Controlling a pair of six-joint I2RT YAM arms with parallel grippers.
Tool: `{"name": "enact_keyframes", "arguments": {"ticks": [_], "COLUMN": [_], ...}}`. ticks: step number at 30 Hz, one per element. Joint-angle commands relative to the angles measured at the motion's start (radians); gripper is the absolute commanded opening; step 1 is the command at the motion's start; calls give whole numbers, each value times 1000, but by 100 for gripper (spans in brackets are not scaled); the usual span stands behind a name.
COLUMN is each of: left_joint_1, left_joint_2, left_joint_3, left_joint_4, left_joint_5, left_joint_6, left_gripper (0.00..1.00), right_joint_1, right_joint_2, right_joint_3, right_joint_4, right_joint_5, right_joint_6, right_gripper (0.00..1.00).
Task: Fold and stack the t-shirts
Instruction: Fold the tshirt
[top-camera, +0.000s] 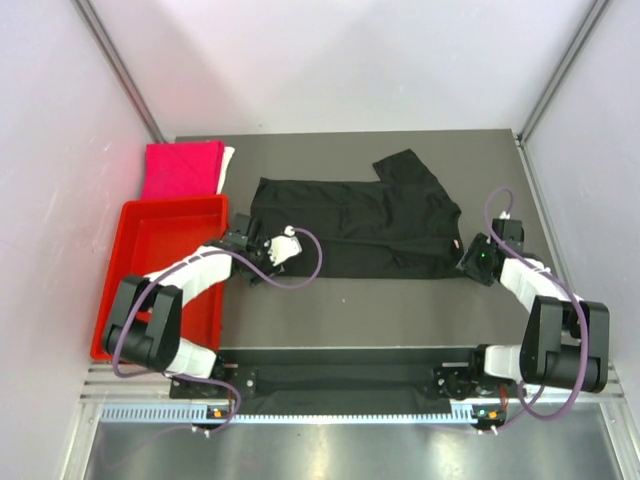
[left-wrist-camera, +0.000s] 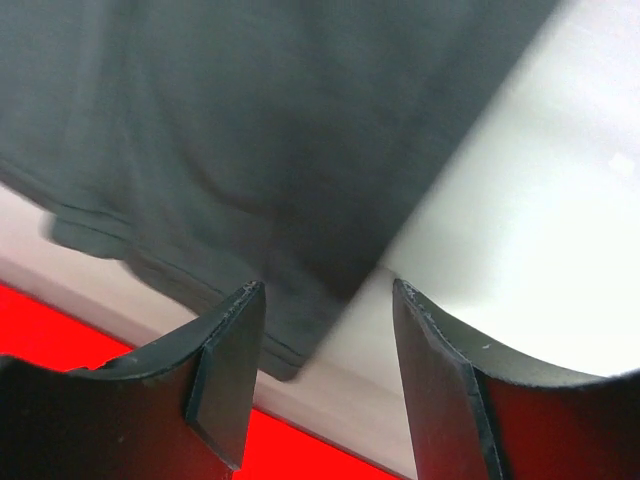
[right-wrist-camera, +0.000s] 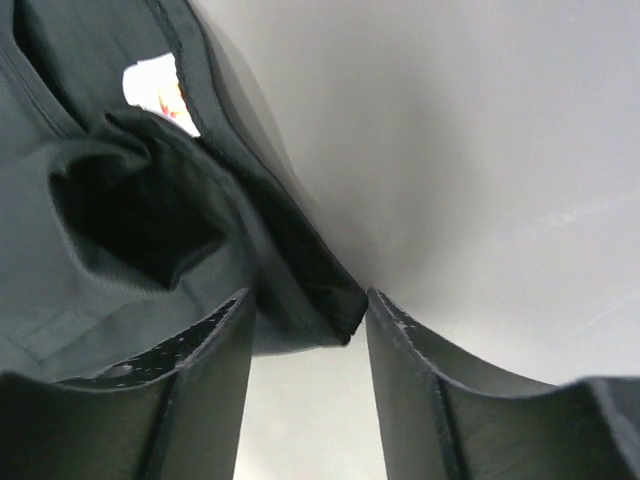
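Two claws, both spread, neither one pinching anything. Your left claw (left-wrist-camera: 325, 300) sits at the hem end of the black t-shirt (top-camera: 370, 225), with the hem corner (left-wrist-camera: 290, 345) lying just ahead of the gap between its fingers. Your right claw (right-wrist-camera: 310, 305) is at the opposite end, by the neck. There a doubled-up edge (right-wrist-camera: 300, 270) pokes right into the gap, and the white label (right-wrist-camera: 155, 85) shows further ahead of it. The shirt lies flat on the worktop (top-camera: 380, 310) between the two claws, with one sleeve (top-camera: 405, 170) sticking out on the far side.

My read is you're lining up a grab for the next fold, so here's what I'd watch:

- **Right claw:** get both layers of that doubled edge inside it before you close. Otherwise you'll probably lift only the top layer and the fold goes crooked.
- **Left claw:** push a bit deeper onto the hem so it bites cloth, not just the stitched rim.
- **The lift:** close both, lift together and level, and keep the cloth lightly taut between them so it doesn't sag and drag.

The pink t-shirt (top-camera: 180, 168) lies folded off to the left of the left claw and further out, behind the red tray (top-camera: 165, 235), with a white edge (top-camera: 228, 165) beside it. That looks like your stack spot, so aim for a fold of matching shape.
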Motion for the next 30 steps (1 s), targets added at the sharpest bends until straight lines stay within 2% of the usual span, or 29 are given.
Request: {"name": "enact_keyframes", "arguments": {"ticks": [1, 3, 4, 6, 7, 8, 9, 14, 18, 22, 25, 27, 28, 29, 30], "left_joint_1": [2, 2, 2, 2, 2, 2, 2, 2, 2, 2, 2, 2, 2, 2, 2], "left_joint_2": [74, 109, 120, 148, 152, 155, 148, 24, -128, -168, -179, -180, -177, -176, -170], "left_joint_3": [-4, -4, -4, 2, 6, 20, 25, 25, 16, 32, 29, 16, 13, 20, 31], "left_joint_4": [90, 93, 95, 89, 80, 48, 29, -140, -273, -423, -473, -496, -508, -543, -555], "left_joint_5": [-66, -74, -71, -63, -60, -46, -38, 87, 188, 256, 294, 302, 308, 325, 333], "left_joint_6": [31, 39, 41, 30, 21, 4, -7, -22, 10, 38, 91, 120, 133, 152, 154], "left_gripper": [58, 57, 54, 44, 34, 12, 0, 0, 0, 0, 0, 1, 10, 40, 52], "right_joint_1": [-23, -32, -35, -37, -37, -40, -43, -92, -168, -210, -219, -230, -233, -236, -236], "right_joint_2": [29, 24, 19, 4, -2, -5, -13, -80, -255, -407, -505, -578, -603, -629, -674], "right_joint_3": [-22, -26, -29, -34, -35, -37, -35, -49, -92, -141, -158, -158, -157, -151, -141], "right_joint_4": [45, 47, 47, 48, 47, 41, 35, -59, -129, -180, -240, -300, -321, -350, -367], "right_joint_5": [-14, -17, -22, -28, -32, -35, -52, -95, -137, -152, -106, -56, -33, -6, 47], "right_joint_6": [12, 8, 9, 12, 14, 18, 23, 52, 106, 195, 248, 273, 279, 297, 308], "right_gripper": [44, 38, 28, 17, 8, 4, 0, 0, 0, 0, 0, 8, 28, 43, 53]}}
